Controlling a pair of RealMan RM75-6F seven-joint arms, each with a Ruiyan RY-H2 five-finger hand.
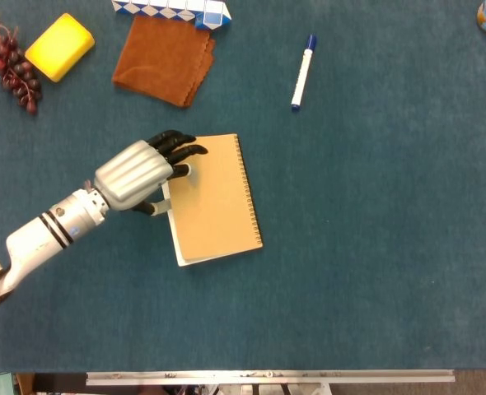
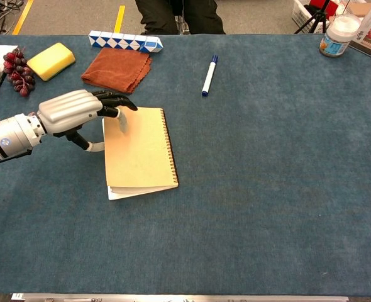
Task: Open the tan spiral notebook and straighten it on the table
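We see the tan spiral notebook (image 1: 214,197) lying closed on the blue tabletop (image 1: 375,247), left of centre, its wire spine along the right edge and its body tilted a little out of square. Our left hand (image 1: 140,173) sits at the notebook's upper left corner: the dark fingers (image 1: 181,152) reach over the cover's top edge and rest on it, while the thumb hangs down beside the free long edge; we judge it a pinch rather than a press, with the cover's left edge starting to lift. The right hand is in neither view. So we place ourselves early in the task, with the cover yet to be opened; the next move, as we judge it, calls for raising the cover's free left edge further and swinging it over the spine to the right, where the tabletop is bare, then squaring the book. The chest view shows what the head view shows too: at the near corner the pale inner pages (image 2: 126,192) fan out from under the cover, so the cover is slightly shifted, and the fingertips (image 2: 122,102) sit low on the paper. The head view gives the tilt against the tabletop's edge and shows the marker (image 1: 303,71) and brown cloth (image 1: 165,59) well apart
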